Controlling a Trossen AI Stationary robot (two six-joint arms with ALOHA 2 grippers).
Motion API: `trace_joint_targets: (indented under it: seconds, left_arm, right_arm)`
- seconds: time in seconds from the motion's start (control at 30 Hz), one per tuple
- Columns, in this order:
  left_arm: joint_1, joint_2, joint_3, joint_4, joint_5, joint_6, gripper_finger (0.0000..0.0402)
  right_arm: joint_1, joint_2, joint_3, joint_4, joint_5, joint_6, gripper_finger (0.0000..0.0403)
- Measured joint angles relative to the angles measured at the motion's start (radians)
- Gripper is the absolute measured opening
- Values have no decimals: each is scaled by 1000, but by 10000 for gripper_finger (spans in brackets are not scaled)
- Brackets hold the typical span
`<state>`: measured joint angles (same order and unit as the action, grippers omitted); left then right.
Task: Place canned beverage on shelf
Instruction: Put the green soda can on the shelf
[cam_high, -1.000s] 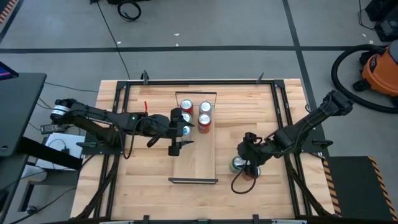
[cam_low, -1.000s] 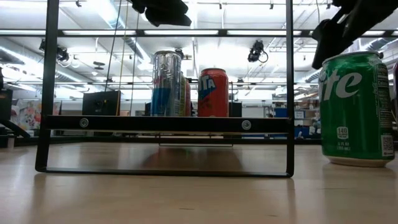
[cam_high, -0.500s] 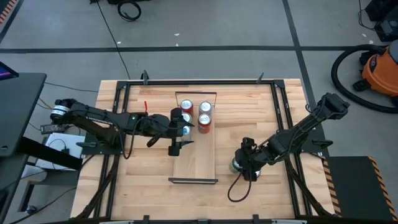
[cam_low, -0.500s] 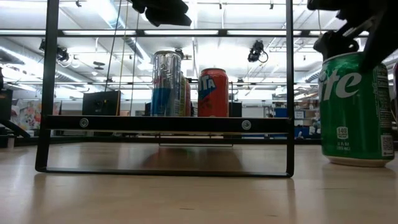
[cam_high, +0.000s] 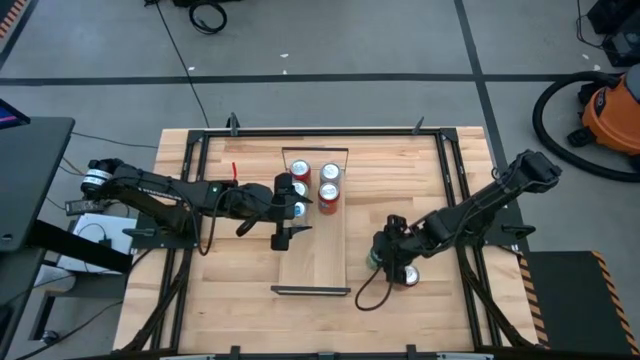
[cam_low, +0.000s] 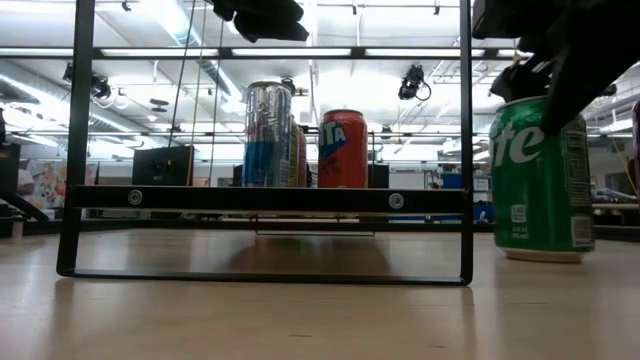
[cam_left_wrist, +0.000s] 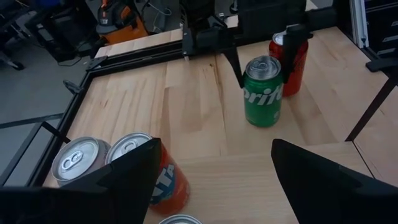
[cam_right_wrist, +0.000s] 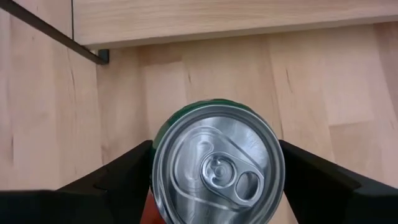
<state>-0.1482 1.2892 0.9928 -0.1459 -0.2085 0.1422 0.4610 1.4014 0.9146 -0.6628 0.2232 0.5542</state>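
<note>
A green soda can (cam_high: 374, 260) stands upright on the table right of the shelf (cam_high: 315, 250), a light-wood plank with black end frames. My right gripper (cam_right_wrist: 216, 171) is over the can, pointing steeply down and shut on it; it also shows in the left wrist view (cam_left_wrist: 264, 53). A red can (cam_left_wrist: 297, 59) stands just right of the green one. Several cans (cam_high: 328, 182) stand on the shelf's far end. My left gripper (cam_left_wrist: 214, 168) hangs open above that end (cam_high: 300, 200), holding nothing. My right gripper pinches the green can's upper wall just below the rim (cam_right_wrist: 155, 168) between its two fingers, one on each opposite side. The fingers come from above, slanting in from the table's right. The can stays upright with its base (cam_low: 542, 255) on the table.
The shelf's near half (cam_high: 312, 265) is bare wood, closed at the end by a black frame (cam_low: 270, 200). Black rails (cam_high: 455, 200) run along the table's sides. An orange vacuum (cam_high: 610, 105) stands on the floor beyond the table's right.
My right gripper has sunk over the green can and shut on its sides. Gripper and can have shifted a little toward the shelf; the can has slid along the table and stayed upright.
</note>
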Motion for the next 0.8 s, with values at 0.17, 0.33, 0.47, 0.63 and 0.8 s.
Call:
trace_joint_targets:
  seconds: [0.17, 0.33, 0.47, 0.63, 0.8]
  left_arm:
    - [0, 0, 0, -1, 15, -11, 315]
    - [0, 0, 0, -1, 19, -17, 315]
    - [0, 0, 0, -1, 19, -23, 315]
    - [-2, 0, 0, 0, 19, -39, 315]
    - [-13, 0, 0, 2, 19, -76, 315]
  right_arm:
    - [-26, -26, -1, -6, -15, -52, 316]
    - [-70, -55, 17, -6, -22, -108, 317]
    - [-92, -47, 93, -31, -23, -177, 317]
    - [-133, -45, 181, -49, -17, -282, 317]
    - [-189, -28, 221, -6, -36, -375, 318]
